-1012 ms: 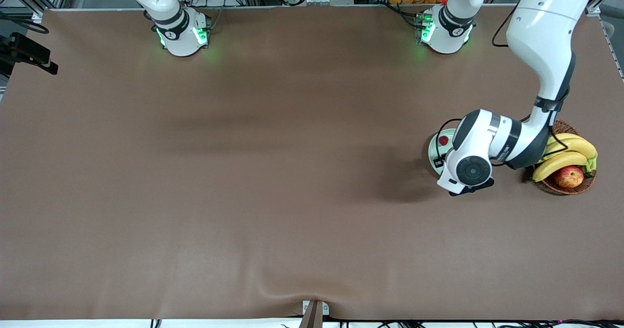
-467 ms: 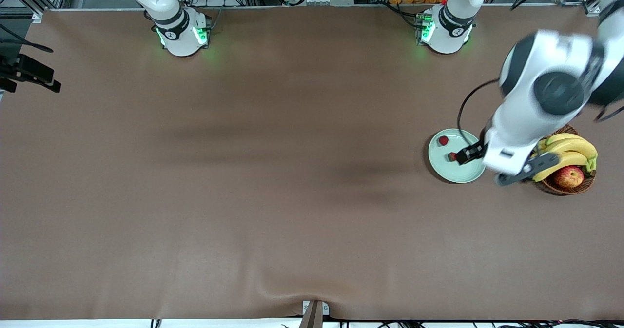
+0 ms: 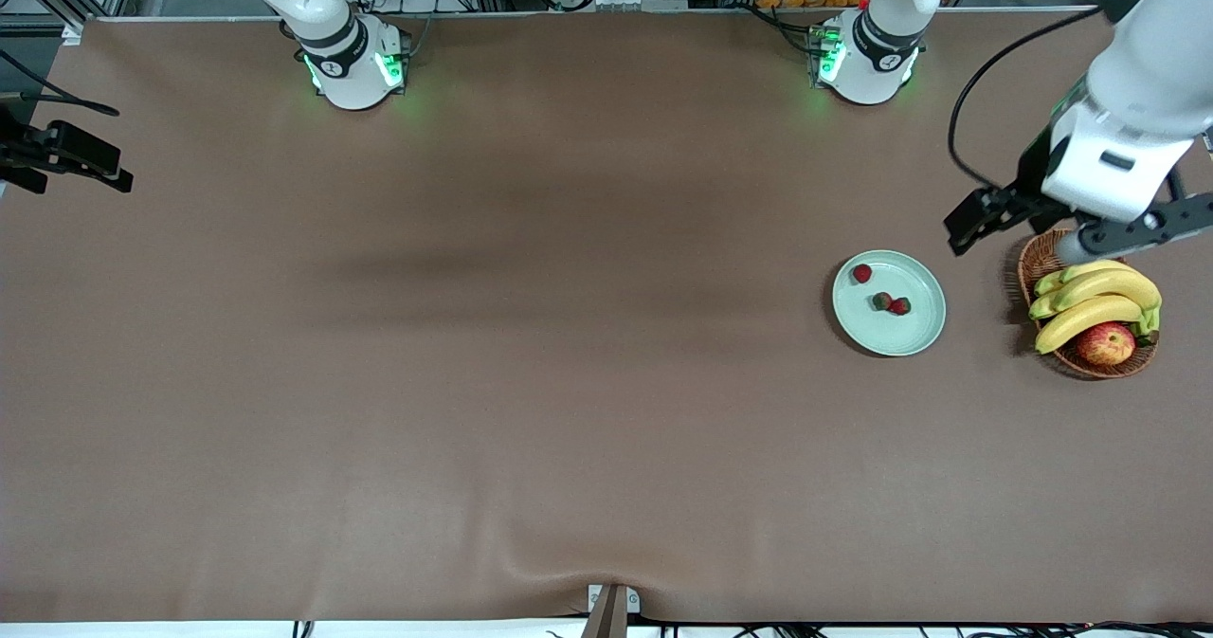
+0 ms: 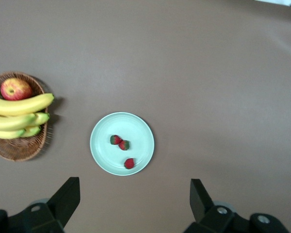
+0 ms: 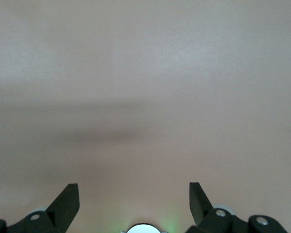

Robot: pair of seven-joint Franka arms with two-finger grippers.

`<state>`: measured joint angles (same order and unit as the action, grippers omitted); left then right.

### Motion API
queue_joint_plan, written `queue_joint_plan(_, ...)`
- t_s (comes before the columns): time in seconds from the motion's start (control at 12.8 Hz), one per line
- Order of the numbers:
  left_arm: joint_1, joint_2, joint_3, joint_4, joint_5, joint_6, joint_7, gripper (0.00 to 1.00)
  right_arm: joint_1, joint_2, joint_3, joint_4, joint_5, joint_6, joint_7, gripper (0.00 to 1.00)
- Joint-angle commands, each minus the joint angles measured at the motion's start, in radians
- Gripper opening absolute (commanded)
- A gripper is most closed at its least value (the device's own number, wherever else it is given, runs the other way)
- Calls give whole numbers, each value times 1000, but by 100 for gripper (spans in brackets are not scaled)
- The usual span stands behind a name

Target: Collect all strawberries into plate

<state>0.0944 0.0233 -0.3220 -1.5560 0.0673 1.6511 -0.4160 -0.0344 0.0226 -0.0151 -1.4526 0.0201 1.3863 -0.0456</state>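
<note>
Resting on the plate point(image 3: 889, 327) are all three strawberries point(image 3: 891, 304), beside a wicker basket point(image 3: 1044, 259) of bananas point(image 3: 1099, 299) and an apple point(image 3: 1106, 343). Left pincer point(image 3: 1052, 226) hangs open, empty, over the tabletop point(image 3: 531, 363) near the basket. Right pincer point(image 5: 134, 201), also open, views only bare tabletop.

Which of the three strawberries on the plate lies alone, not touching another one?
The strawberry nearest the plate's rim, farthest from the front camera. The other two lie side by side near the middle, one darker and greener.
</note>
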Motion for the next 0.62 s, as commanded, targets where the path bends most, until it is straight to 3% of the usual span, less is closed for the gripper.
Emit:
queue_joint_plan(0.0,-8,-58,72,-13,-52,-54,155,100,8,-7,3,-2,-3,4,12,100)
queue_joint_plan(0.23,-12,-89,145,-22,-92,-100,293,100,5,-7,3,-2,-5,4,12,100)
queue_joint_plan(0.55,-25,-86,152,-15,-81,-100,352,100,2,-9,3,-8,-6,-13,12,100)
